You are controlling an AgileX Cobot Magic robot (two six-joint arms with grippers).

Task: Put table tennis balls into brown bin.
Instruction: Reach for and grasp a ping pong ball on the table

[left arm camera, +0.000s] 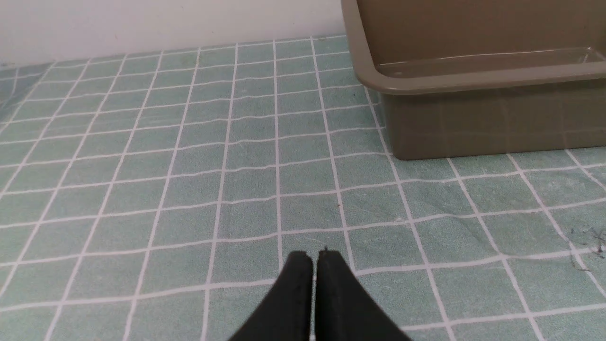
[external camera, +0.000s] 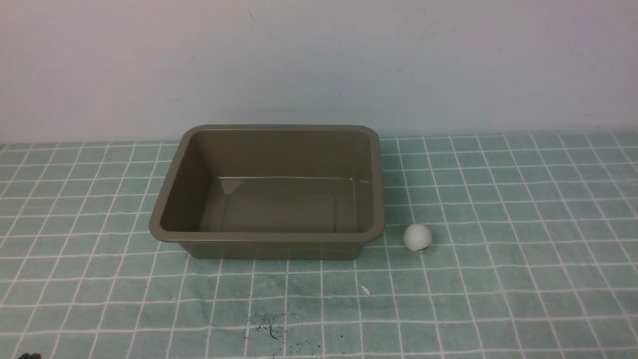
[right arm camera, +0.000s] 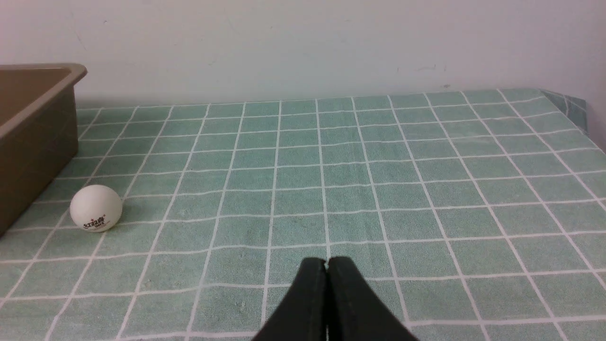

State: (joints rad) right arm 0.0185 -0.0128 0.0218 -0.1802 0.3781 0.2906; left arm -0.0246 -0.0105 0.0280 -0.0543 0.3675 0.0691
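The brown bin [external camera: 169, 199] stands mid-table near the back wall, with nothing inside it. One white table tennis ball [external camera: 417, 237] with a dark printed mark lies on the cloth just off the bin's front right corner. In the right wrist view the ball [right arm camera: 96, 208] rests beside the bin's wall [right arm camera: 33, 151], well apart from my right gripper [right arm camera: 327, 262], whose black fingers are pressed together on nothing. My left gripper [left arm camera: 315, 255] is also shut and empty, low over the cloth, with the bin's corner [left arm camera: 378, 80] some way ahead of it. Neither gripper shows in the front view.
A green cloth with a white grid [external camera: 523, 209] covers the table. A plain wall [external camera: 319, 60] rises right behind the bin. Dark scuff marks [external camera: 266, 326] stain the cloth near the front edge. The table's far right corner [right arm camera: 568, 104] shows in the right wrist view.
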